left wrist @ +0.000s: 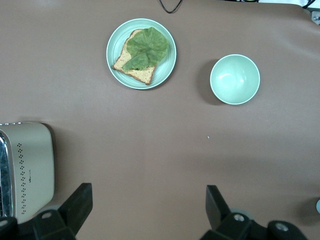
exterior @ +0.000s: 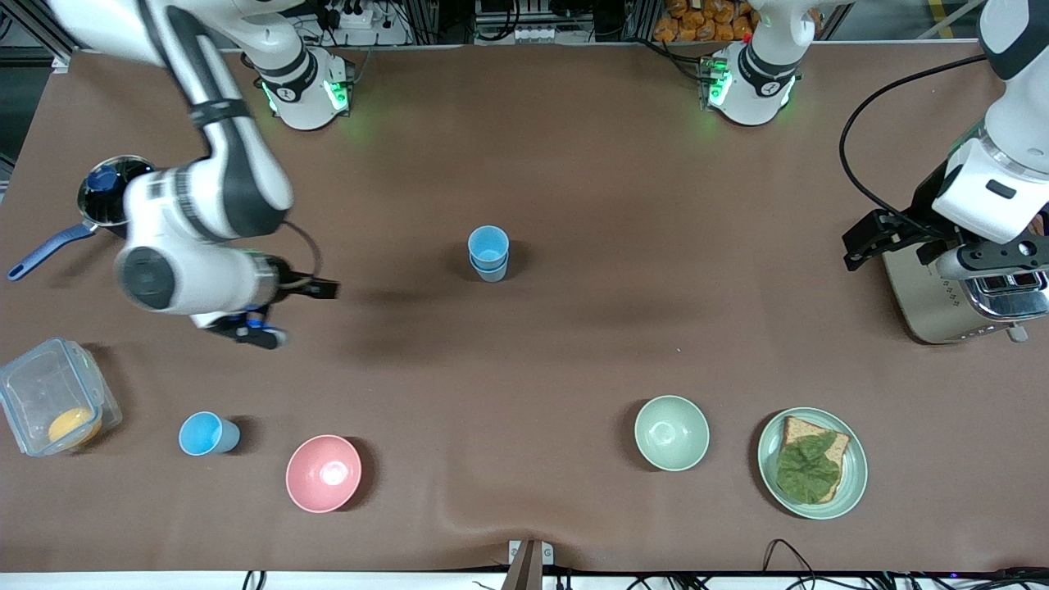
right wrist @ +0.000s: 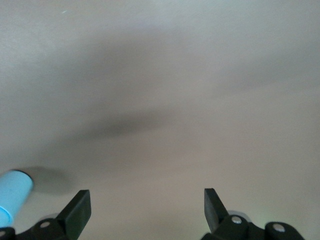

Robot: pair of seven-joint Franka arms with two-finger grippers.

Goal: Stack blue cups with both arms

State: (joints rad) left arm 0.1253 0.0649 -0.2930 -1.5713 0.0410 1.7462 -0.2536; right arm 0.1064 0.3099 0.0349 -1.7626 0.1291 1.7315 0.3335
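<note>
Two blue cups (exterior: 488,254) stand nested in the middle of the table, the bright sky-blue one in the paler grey-blue one. Another bright blue cup (exterior: 209,433) sits nearer the front camera toward the right arm's end, between a clear container and the pink bowl; the nested stack shows in the right wrist view (right wrist: 12,197). My right gripper (exterior: 295,311) is open and empty over bare table between the two (right wrist: 146,205). My left gripper (exterior: 893,242) is open and empty beside the toaster at the left arm's end (left wrist: 149,202).
A silver toaster (exterior: 951,307) stands at the left arm's end. A plate (exterior: 852,483) with bread and lettuce, a pale green bowl (exterior: 672,433) and a pink bowl (exterior: 323,474) sit near the front edge. A clear container (exterior: 49,401) and a blue-handled pot (exterior: 106,197) are at the right arm's end.
</note>
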